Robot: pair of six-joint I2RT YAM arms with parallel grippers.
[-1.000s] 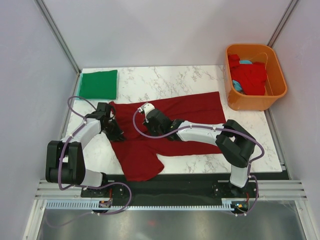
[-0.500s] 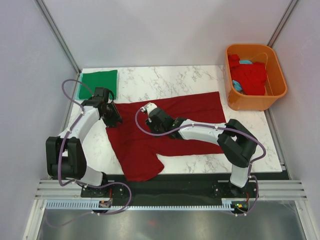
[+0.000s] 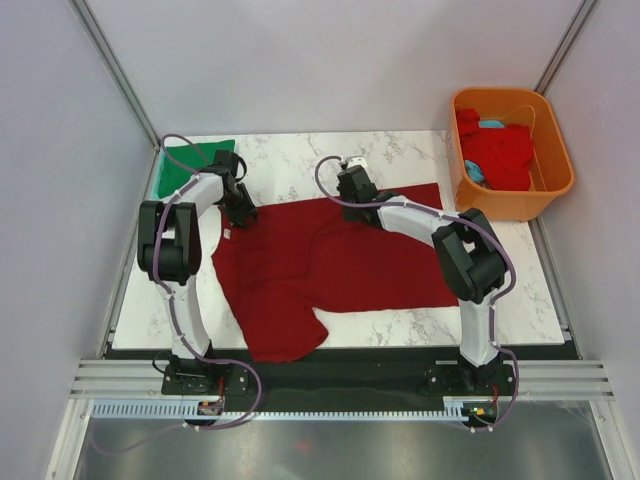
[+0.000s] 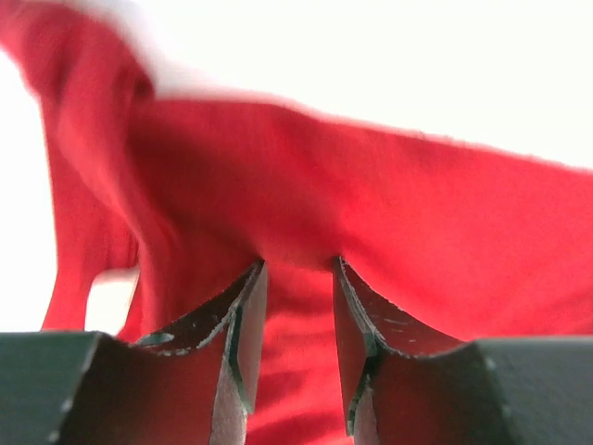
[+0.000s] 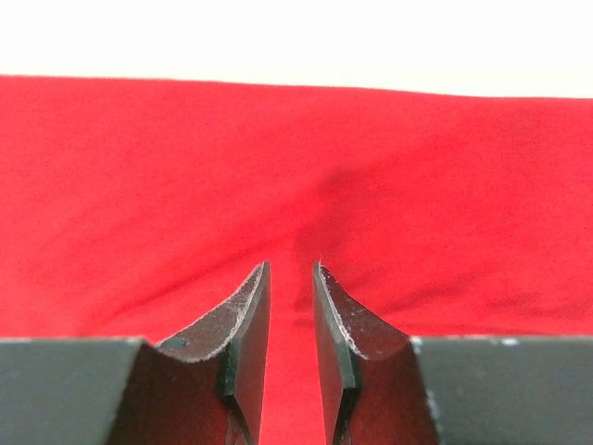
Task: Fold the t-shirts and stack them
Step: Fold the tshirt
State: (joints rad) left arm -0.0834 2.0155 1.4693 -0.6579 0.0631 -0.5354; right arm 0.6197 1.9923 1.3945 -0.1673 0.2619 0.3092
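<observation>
A dark maroon t-shirt [image 3: 330, 262] lies spread across the middle of the marble table [image 3: 400, 150], one sleeve hanging toward the near edge. My left gripper [image 3: 242, 214] is at the shirt's far left corner, and my right gripper [image 3: 352, 193] is at its far edge near the middle. In the left wrist view the gripper [image 4: 295, 271] is part open over maroon cloth [image 4: 417, 213]. In the right wrist view the gripper [image 5: 290, 271] is nearly shut above the cloth [image 5: 139, 185]. A folded green t-shirt [image 3: 188, 166] lies at the far left corner, partly behind my left arm.
An orange plastic tub [image 3: 556, 185] stands at the far right and holds a brighter red shirt [image 3: 500, 152] and a bit of light blue cloth [image 3: 490, 125]. White walls close in both sides. The table's near edge runs in front of the arm bases.
Both arms have reached from the shirt's middle out to its far edge, pulling the cloth away from the bases. The shirt now lies flatter and wider.
</observation>
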